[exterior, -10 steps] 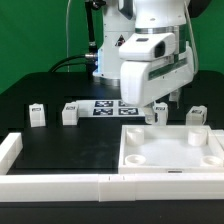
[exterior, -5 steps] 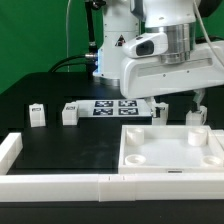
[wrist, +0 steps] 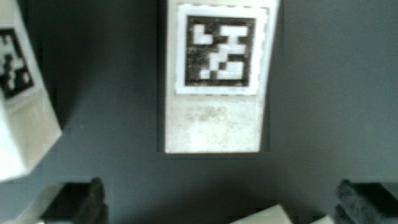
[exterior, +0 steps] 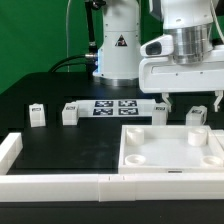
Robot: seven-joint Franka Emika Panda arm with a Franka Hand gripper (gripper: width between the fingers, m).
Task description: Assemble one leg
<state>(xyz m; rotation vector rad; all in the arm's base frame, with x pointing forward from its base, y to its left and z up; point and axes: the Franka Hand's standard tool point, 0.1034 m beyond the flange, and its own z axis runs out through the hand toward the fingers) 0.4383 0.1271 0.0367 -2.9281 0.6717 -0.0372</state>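
Several small white tagged legs lie on the black table. In the exterior view two sit at the left (exterior: 37, 115) (exterior: 70, 114), and two at the right (exterior: 160, 110) (exterior: 197, 116). My gripper (exterior: 191, 100) hangs open and empty just above the rightmost leg, with one dark finger to each side of it. In the wrist view that leg (wrist: 219, 80) lies below the camera with its tag facing up, beyond my gripper (wrist: 222, 203). Both fingertips (wrist: 75, 200) are wide apart. Another leg (wrist: 18, 90) shows at the picture's edge.
The large white panel (exterior: 170, 158) with round corner sockets lies in front of the right-hand legs; its corner (wrist: 267, 215) shows in the wrist view. The marker board (exterior: 112, 107) lies mid-table. Long white rim bars lie along the front (exterior: 60, 183) and left (exterior: 10, 150).
The arm has moved toward the exterior view's right. The gripper went from above the third leg to above the rightmost leg. It stays open and empty.
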